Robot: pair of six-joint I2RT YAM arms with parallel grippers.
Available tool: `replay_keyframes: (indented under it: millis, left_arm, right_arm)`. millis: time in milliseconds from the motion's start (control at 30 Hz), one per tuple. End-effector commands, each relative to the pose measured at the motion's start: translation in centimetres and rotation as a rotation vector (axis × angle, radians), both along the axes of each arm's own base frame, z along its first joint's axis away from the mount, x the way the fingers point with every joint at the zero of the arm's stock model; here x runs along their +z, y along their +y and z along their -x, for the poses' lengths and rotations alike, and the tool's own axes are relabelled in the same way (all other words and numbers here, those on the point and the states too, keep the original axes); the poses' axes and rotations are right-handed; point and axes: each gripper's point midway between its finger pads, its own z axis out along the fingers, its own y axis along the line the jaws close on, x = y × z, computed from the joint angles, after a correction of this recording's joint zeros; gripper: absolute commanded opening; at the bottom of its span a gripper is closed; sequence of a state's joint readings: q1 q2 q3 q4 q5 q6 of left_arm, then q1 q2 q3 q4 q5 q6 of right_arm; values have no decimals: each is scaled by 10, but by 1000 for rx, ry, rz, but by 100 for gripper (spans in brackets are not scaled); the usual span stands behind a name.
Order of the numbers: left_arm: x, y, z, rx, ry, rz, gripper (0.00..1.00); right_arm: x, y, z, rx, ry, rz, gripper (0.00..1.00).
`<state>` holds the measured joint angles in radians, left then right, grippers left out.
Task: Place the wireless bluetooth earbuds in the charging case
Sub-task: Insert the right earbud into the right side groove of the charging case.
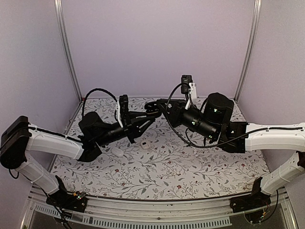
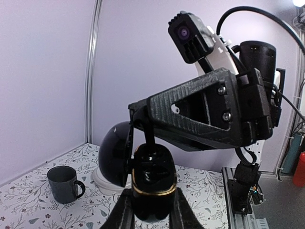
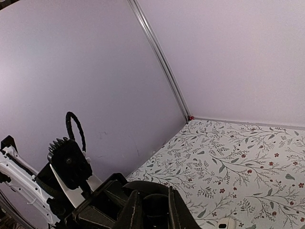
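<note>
Left pincer (image 2: 151,210) clamps charging case (image 2: 152,177); right pincer's (image 3: 153,212) grip unclear.

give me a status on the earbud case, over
Left jaws shut on open black case, held off the table. Right jaws at the case mouth, grip unclear. Mug well aside, nothing blocking.

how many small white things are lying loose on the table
2. A white oval item lies beside the left arm; a smaller white item lies just right of it, nearer mid-table. The arms may hide others.
</note>
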<state>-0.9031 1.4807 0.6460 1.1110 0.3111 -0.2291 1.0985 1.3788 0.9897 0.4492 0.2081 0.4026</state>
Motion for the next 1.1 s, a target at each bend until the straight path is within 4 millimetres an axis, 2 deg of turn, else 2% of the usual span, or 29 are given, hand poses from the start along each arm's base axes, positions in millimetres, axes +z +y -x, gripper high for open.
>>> replay_keyframes:
  millis: [0, 367, 1067]
  left_arm:
    - [31, 4, 6, -16, -21, 82, 0]
    - [42, 9, 2, -24, -1, 126, 0]
    - [44, 18, -7, -34, 50, 170, 0]
  right_arm:
    - [-14, 4, 0, -4, 7, 39, 18]
    - [-22, 5, -2, -13, 8, 63, 18]
    - [-30, 13, -1, 1, 6, 105, 18]
